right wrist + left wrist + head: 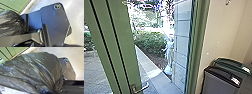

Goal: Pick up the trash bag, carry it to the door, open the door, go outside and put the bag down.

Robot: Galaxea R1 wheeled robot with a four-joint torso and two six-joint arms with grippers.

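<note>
The green-framed door [121, 45] stands ajar in the head view, its metal lever handle [141, 88] low on the frame and the outdoors showing past its edge. A black, shiny, creased trash bag [37, 70] looms large in the left wrist view, gathered tight close to the robot's dark plate. The same trash bag [11, 22] bunches up beside the robot's plate and jointed bar in the right wrist view. What holds the bag's gathered part cannot be made out, and the state of either gripper is unclear.
Two bins, one grey [220, 81] and one green-topped [231, 65], stand right of the doorway by the beige wall [219, 32]. Outside are a paved path [151, 70], a hedge [150, 43], a tiled wall [181, 42] and a pale, blurred figure.
</note>
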